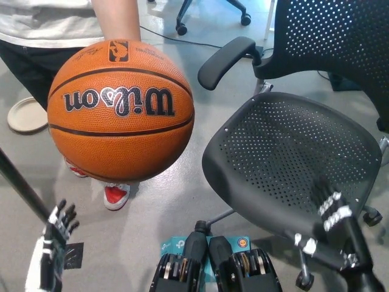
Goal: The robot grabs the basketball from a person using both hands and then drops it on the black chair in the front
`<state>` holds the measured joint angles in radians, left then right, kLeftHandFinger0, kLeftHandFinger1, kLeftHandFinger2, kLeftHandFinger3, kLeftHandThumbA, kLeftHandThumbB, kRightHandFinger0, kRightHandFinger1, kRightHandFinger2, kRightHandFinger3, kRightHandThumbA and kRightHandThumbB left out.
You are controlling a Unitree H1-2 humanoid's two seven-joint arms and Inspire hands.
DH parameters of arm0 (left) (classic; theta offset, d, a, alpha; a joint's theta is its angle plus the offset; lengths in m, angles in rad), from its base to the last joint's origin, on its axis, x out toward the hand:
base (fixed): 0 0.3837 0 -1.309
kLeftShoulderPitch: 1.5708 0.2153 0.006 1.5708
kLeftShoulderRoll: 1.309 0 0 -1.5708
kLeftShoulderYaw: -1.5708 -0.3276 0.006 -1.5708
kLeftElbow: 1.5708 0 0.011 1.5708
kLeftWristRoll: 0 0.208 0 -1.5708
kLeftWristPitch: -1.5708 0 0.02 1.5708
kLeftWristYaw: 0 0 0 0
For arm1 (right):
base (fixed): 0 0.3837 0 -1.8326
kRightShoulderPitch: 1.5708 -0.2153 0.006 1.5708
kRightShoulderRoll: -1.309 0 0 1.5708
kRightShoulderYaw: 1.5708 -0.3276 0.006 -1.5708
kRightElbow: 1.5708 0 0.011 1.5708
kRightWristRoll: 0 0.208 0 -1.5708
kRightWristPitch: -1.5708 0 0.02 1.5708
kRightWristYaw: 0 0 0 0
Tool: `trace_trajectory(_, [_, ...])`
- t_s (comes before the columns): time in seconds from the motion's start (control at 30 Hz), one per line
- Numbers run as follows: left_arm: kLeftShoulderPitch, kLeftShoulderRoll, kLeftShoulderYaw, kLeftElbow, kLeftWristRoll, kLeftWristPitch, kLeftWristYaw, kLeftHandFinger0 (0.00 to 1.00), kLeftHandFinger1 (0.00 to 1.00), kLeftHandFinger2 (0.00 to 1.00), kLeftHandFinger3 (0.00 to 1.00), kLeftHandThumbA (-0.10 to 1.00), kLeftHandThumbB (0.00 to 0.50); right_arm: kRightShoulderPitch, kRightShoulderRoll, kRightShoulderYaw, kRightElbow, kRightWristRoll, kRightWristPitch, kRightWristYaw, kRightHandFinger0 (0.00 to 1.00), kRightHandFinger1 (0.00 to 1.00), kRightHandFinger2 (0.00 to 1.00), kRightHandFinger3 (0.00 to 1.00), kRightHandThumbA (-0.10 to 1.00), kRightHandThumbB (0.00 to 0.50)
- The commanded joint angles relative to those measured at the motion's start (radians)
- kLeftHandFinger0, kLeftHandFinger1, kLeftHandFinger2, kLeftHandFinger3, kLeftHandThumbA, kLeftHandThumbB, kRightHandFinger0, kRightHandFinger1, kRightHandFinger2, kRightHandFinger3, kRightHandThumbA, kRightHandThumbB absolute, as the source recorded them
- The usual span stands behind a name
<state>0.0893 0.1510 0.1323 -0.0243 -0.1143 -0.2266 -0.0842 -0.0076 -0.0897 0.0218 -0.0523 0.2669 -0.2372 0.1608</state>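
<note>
The round pebbled orange basketball carries black seams and black lettering. The perforated black plastic chair is dotted with holes. The person's shoe is red and white.

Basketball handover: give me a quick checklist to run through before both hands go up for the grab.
1. The basketball is within view and held out by the person: ok.
2. The left hand is empty with fingers apart: ok.
3. The right hand is empty: ok, though its finger spread is hard to read against the chair.
4. Both hands are on the ball: not ok; they sit low, well apart from it.
5. The black chair has a bare seat for the drop: ok.
6. The person's grip behind the ball: cannot tell, it is hidden.
</note>
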Motion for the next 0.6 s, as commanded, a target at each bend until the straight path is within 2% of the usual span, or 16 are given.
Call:
trace_trajectory(0.0, [-0.034, 0.058, 0.033, -0.168, -0.071, 0.056, -0.014, 1.00, 1.00, 1.00, 1.00, 1.00, 0.222, -0.115, 0.007, -0.002, -0.175, 0.148, 0.120, 0.013, 1.00, 1.00, 1.00, 1.00, 1.00, 0.325])
trace_trajectory(0.03, [-0.039, 0.060, 0.035, -0.176, -0.073, 0.066, -0.012, 1.00, 1.00, 1.00, 1.00, 1.00, 0.278, -0.125, 0.005, -0.003, -0.177, 0.150, 0.128, 0.014, 1.00, 1.00, 1.00, 1.00, 1.00, 0.313])
trace_trajectory(0.17, [-0.093, 0.088, 0.063, -0.249, -0.121, 0.150, -0.002, 1.00, 1.00, 1.00, 1.00, 1.00, 0.307, -0.259, 0.024, 0.002, -0.145, 0.153, 0.197, 0.001, 1.00, 1.00, 1.00, 1.00, 1.00, 0.345])
trace_trajectory(0.27, [-0.139, 0.096, 0.063, -0.244, -0.110, 0.153, 0.000, 1.00, 1.00, 1.00, 1.00, 1.00, 0.279, -0.342, 0.060, 0.000, -0.080, 0.178, 0.246, -0.010, 1.00, 1.00, 1.00, 1.00, 1.00, 0.341])
trace_trajectory(0.37, [-0.168, 0.092, 0.068, -0.233, -0.098, 0.185, 0.016, 1.00, 1.00, 1.00, 1.00, 1.00, 0.294, -0.410, 0.090, 0.007, 0.013, 0.178, 0.253, 0.010, 1.00, 1.00, 1.00, 1.00, 1.00, 0.313])
trace_trajectory(0.57, [-0.233, 0.098, 0.075, -0.195, -0.085, 0.200, 0.016, 1.00, 1.00, 1.00, 1.00, 1.00, 0.252, -0.580, 0.126, -0.010, 0.215, 0.214, 0.264, 0.068, 1.00, 1.00, 1.00, 1.00, 1.00, 0.327])
